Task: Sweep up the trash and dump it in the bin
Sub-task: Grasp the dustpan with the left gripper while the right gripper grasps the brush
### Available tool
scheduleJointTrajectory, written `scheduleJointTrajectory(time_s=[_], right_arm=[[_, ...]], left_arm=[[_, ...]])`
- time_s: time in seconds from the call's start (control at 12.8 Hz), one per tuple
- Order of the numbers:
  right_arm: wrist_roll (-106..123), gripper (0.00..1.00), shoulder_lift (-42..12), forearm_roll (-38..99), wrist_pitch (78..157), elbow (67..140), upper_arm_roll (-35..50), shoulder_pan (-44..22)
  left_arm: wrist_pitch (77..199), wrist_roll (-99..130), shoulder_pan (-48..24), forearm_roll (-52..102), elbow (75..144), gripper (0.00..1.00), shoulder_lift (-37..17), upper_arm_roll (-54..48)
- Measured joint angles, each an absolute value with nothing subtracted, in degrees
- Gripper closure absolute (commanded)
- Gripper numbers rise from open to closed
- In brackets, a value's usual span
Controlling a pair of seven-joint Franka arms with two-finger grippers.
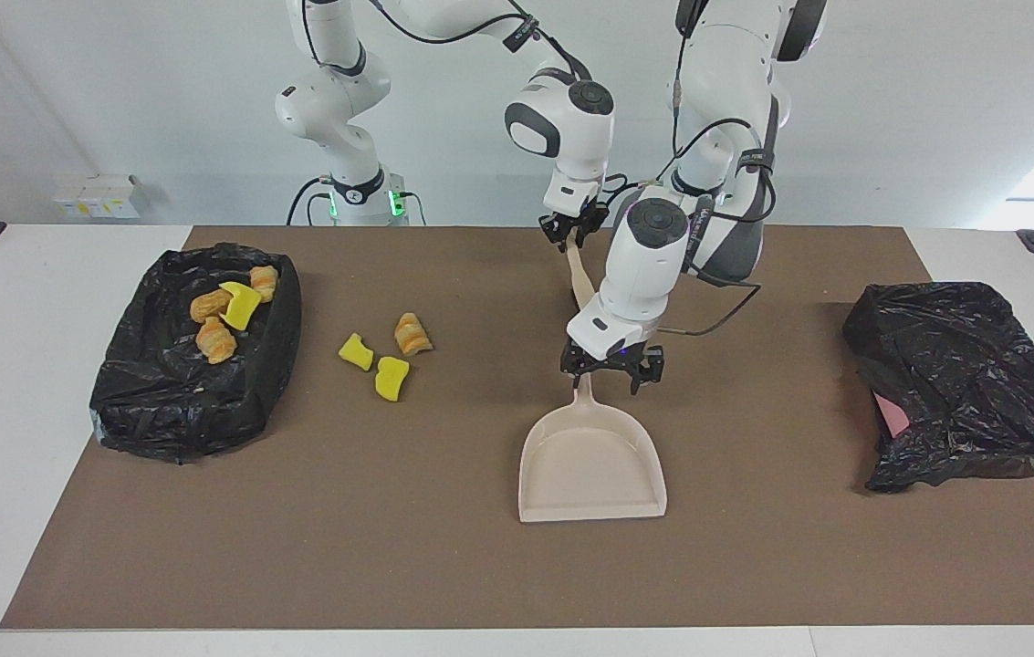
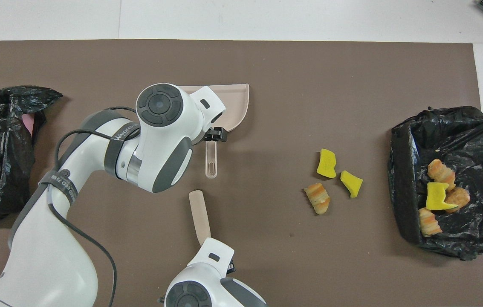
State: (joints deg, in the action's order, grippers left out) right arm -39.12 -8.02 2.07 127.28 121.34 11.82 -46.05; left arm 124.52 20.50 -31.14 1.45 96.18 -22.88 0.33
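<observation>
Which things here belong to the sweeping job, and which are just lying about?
Job:
- three loose scraps on the mat
- four scraps already in the bin
- dustpan, left hand over its handle
- brush, right hand shut on it

Lying about:
- crumpled black bag

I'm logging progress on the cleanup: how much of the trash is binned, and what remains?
Four scraps already lie in the bin. The right claw is shut on the brush, and the left claw, open, is over the dustpan handle. Three scraps still lie on the mat beside the bin, unswept.
</observation>
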Motion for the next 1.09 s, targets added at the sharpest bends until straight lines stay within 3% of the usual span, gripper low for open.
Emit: scheduleJointTrajectory(time_s=[0.08,0.39,0.47,0.62,0.7,0.78,0.86,1.09], right_arm=[[-39.11,1.0,-8.09,2.08,127.28,121.18,11.79,-45.95],[-38.74,1.0,-8.47,2.07,124.29,118.75,11.76,-44.62],[-38.39,1.0,-8.23,2.06,122.73,118.12,11.71,-43.95],[-37.45,1.0,-6.24,2.0,118.46,117.38,11.62,-41.94],[-36.25,1.0,-4.55,1.91,115.67,117.37,11.56,-40.47],[-34.27,1.0,-2.66,1.55,112.61,117.52,11.53,-38.62],[-32.19,1.0,-0.74,0.65,110.41,118.14,11.46,-36.43],[-27.34,1.0,3.83,-2.67,107.54,122.36,11.35,-30.21]], left_arm=[[124.52,21.01,-31.42,1.45,96.18,0.12,-23.15,0.3],[124.5,21.95,-32.32,1.45,96.84,0.17,-23.44,0.28],[124.5,22.04,-32.59,1.45,97.15,0.27,-23.44,0.3],[124.47,22.2,-32.9,1.45,97.64,0.33,-23.43,0.23],[124.46,22.25,-32.94,1.46,98.05,0.52,-23.42,0.23],[124.45,22.25,-32.97,1.47,98.34,0.88,-23.42,0.23],[124.42,22.25,-32.97,1.47,98.51,1.0,-23.4,0.23],[124.28,22.19,-32.97,1.47,98.6,1.0,-23.33,0.33]])
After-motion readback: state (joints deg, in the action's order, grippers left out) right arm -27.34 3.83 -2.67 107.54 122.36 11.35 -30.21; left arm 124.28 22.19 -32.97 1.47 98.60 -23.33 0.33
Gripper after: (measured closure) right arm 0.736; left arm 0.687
